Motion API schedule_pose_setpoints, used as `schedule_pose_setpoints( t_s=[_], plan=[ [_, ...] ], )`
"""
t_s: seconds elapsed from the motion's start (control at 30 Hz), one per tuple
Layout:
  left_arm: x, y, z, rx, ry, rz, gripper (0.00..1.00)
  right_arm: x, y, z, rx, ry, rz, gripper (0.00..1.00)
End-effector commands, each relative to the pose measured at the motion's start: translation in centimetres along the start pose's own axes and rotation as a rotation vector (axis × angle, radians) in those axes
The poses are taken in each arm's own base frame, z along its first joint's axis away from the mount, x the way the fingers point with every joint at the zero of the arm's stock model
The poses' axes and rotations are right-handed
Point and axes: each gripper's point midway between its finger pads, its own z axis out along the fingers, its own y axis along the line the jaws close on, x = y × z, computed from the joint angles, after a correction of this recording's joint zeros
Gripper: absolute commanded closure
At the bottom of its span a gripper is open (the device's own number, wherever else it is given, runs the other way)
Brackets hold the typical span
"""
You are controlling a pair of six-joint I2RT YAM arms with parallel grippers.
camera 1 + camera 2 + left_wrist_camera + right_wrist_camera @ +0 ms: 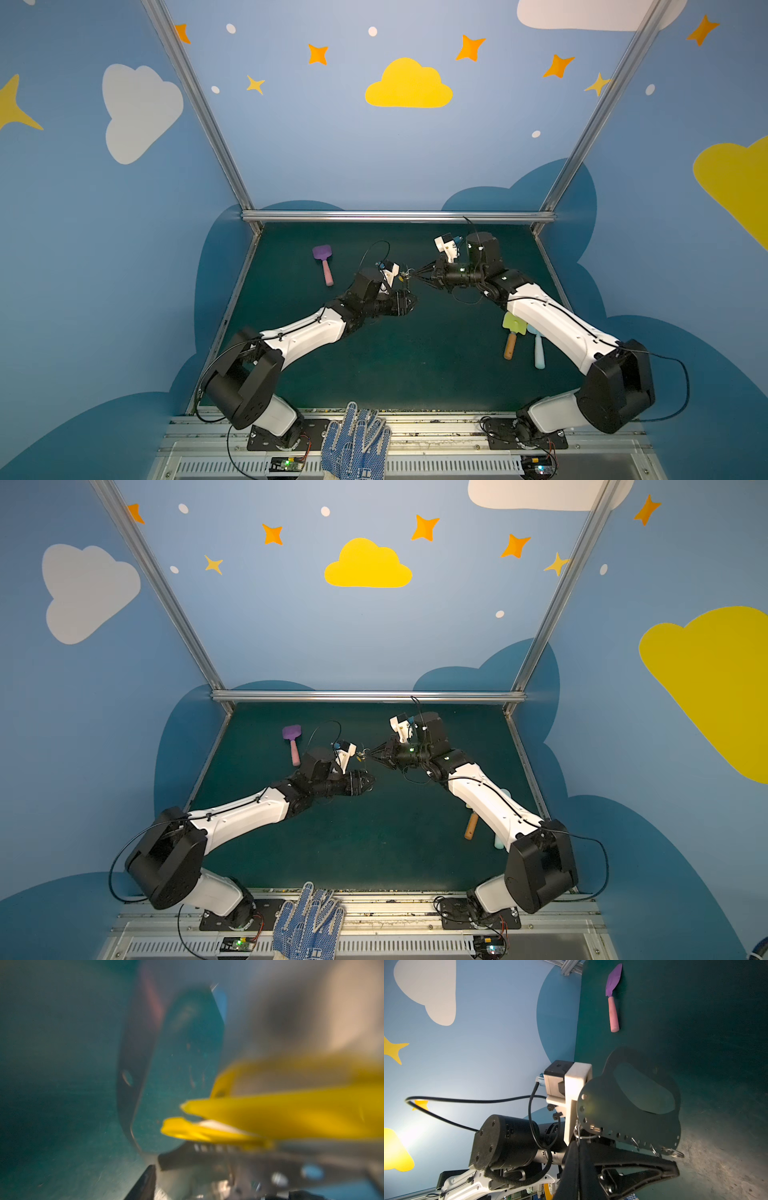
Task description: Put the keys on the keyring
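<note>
Matt grey keyring (608,1113) with shiny wire rings (676,1153), glossy yellow plastic tag (291,1109), scuffed matt green tabletop (716,1022)

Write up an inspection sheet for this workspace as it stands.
Surface: dark green mat, bare in the middle.
Job's things: keyring held off the mat; keys with yellow tag, blurred in the left wrist view.
Clutter: purple toy shovel; green toy shovel; pale blue toy beside it; dotted gloves on the front rail.
Tools: right tool shut on the keyring's edge; left tool near the keys, grip cannot be told.
Cables: black cable loops free from the left arm's camera.
Surroundings: blue walls with clouds and stars; aluminium frame.
</note>
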Motion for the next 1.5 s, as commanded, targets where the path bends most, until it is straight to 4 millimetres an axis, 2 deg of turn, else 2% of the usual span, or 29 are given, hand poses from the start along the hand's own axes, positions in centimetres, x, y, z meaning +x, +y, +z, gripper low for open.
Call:
schedule_pose_setpoints(
  t_s=[0.0, 0.07, 0.17, 0.2, 0.37, 0.43, 0.47, 0.5, 0.63, 0.67, 0.93, 1.07, 1.33, 1.47],
  plan=[
    [-1.2, -0.6, -0.2, -0.009, -0.042, 0.016, 0.39, -0.5, 2.2, -1.1, -0.033, -0.028, -0.034, 1.0],
    [-1.3, -0.4, -0.3, -0.037, -0.06, 0.023, 0.3, -0.5, 2.0, -1.1, -0.026, -0.033, -0.031, 1.0],
    [-1.6, 0.1, -0.5, -0.097, -0.088, 0.032, 0.31, -0.5, 2.1, -1.2, -0.029, -0.04, -0.028, 1.0],
    [-1.5, 0.3, -0.5, -0.107, -0.09, 0.034, 0.36, -0.5, 2.1, -1.1, -0.03, -0.039, -0.026, 1.0],
    [-1.5, -0.1, -0.2, -0.084, -0.078, 0.035, 0.79, -0.4, 1.7, -1.0, -0.016, -0.035, -0.024, 1.0],
    [-1.2, -0.9, -0.1, -0.043, -0.058, 0.032, 0.91, -0.6, 1.0, -0.9, 0.003, -0.041, -0.01, 1.0],
    [-1.0, -1.4, 0.0, -0.014, -0.042, 0.032, 0.94, -0.7, 0.7, -0.8, 0.012, -0.044, -0.007, 1.0],
    [-0.6, -1.9, 0.1, 0.015, -0.018, 0.027, 0.96, -1.0, 0.1, -0.8, 0.038, -0.051, 0.001, 0.95],
    [0.6, -3.3, 0.4, 0.112, 0.061, -0.023, 0.96, -1.6, -1.2, -0.7, 0.107, -0.037, -0.022, 0.74],
    [0.8, -3.5, 0.4, 0.127, 0.069, -0.039, 0.96, -1.7, -1.4, -0.9, 0.12, -0.041, -0.036, 0.72],
    [-0.1, -4.6, -0.2, 0.301, 0.039, -0.201, 0.96, -1.0, -5.1, -4.7, 0.25, -0.115, -0.075, 0.67],
    [-0.9, -5.5, -0.7, 0.365, 0.025, -0.226, 0.96, -0.2, -6.1, -5.5, 0.228, -0.153, -0.09, 0.62],
    [-1.4, -7.3, -1.7, 0.448, 0.024, -0.217, 0.96, 0.0, -5.5, -3.5, 0.027, -0.125, -0.124, 0.59],
    [-1.6, -8.2, -2.2, 0.49, 0.028, -0.211, 0.96, -0.4, -4.2, -3.3, -0.068, -0.133, -0.147, 0.6]
  ],
)
